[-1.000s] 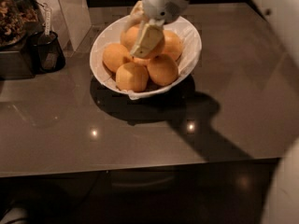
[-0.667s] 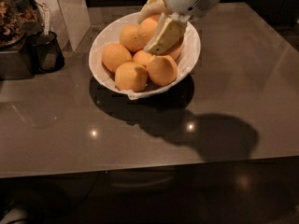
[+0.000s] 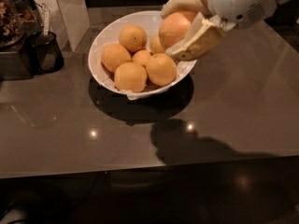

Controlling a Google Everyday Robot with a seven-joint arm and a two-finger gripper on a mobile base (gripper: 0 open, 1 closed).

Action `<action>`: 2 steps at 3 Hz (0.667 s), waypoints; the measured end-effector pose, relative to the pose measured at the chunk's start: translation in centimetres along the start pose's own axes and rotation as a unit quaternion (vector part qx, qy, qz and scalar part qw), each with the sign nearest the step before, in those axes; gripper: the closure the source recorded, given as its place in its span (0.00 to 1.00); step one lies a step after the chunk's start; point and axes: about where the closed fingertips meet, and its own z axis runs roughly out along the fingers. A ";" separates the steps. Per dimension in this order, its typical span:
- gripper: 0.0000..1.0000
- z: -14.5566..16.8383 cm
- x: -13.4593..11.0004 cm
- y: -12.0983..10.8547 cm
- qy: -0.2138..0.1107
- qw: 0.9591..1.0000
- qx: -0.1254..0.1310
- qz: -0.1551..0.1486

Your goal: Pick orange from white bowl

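The orange is held between the cream fingers of my gripper, lifted above the right rim of the white bowl. The gripper is shut on it, reaching in from the upper right. Several smaller oranges remain in the bowl, among them one at the front, one at the left and one at the back. The bowl stands on a dark glossy countertop.
A dark container and a dark appliance stand at the left, beside a pale upright panel. The countertop's front edge runs across the lower part of the view.
The gripper has risen and moved right, lifting the orange out of the pile to above the bowl's right rim. The view is no closer to the bowl.
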 end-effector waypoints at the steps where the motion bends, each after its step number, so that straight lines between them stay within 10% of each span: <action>1: 1.00 -2.0 0.8 1.9 -0.022 0.999 0.034 0.030; 2: 1.00 -2.6 1.0 2.3 -0.025 0.998 0.040 0.038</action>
